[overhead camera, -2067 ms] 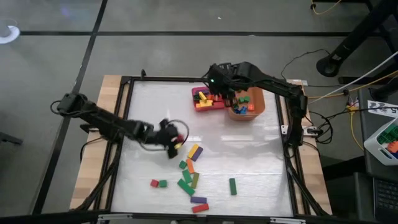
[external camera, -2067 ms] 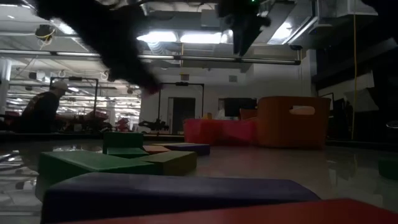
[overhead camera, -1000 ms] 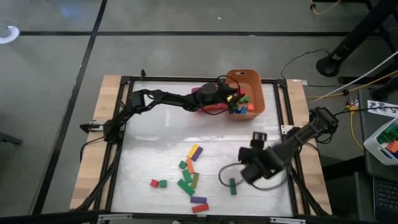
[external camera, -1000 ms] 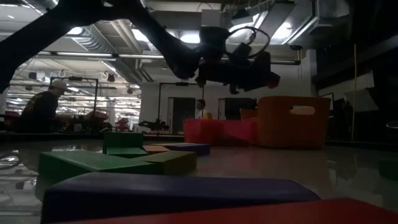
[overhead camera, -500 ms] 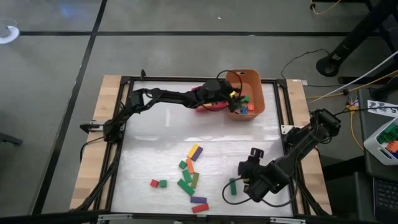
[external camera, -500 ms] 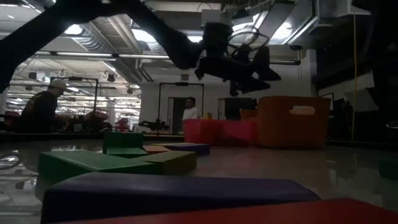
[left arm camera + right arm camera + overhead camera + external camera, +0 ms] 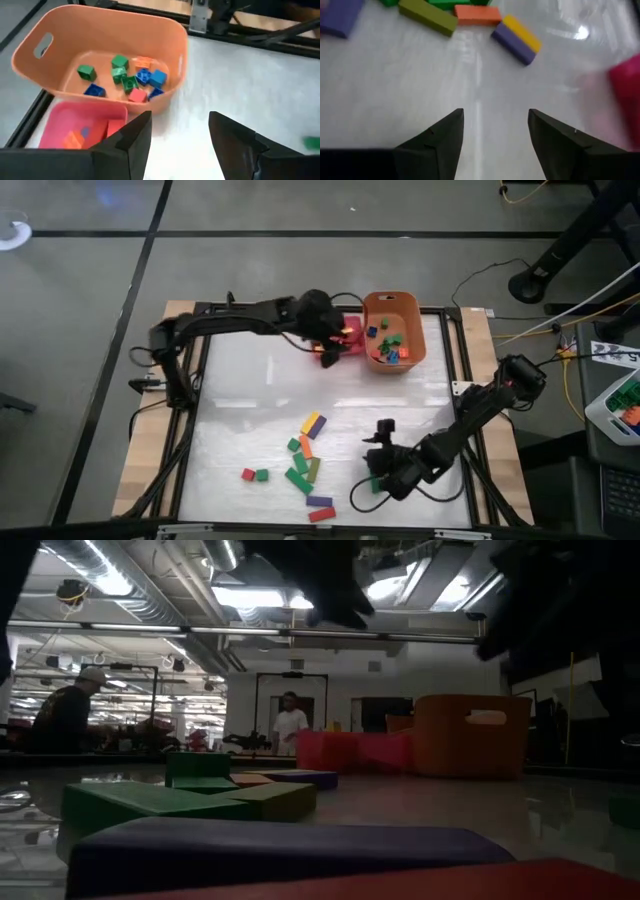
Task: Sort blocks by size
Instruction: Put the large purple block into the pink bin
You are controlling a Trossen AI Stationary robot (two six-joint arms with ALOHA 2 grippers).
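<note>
Blocks (image 7: 305,465) lay loose near the table's front edge, and little ones sat in the tub (image 7: 394,340) at the back. The left gripper (image 7: 328,352) had just pulled back from the tub, spread and empty. The right gripper (image 7: 376,483) had dropped over bare table, fingers spread, not gripping yet.

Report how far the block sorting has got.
Done: small cubes lie in the orange tub, and a few pieces in the pink tray. In hand: nothing; the left gripper is open and empty near the tub, and the right gripper is open over the table by the loose blocks. Left: about a dozen blocks on the table.
</note>
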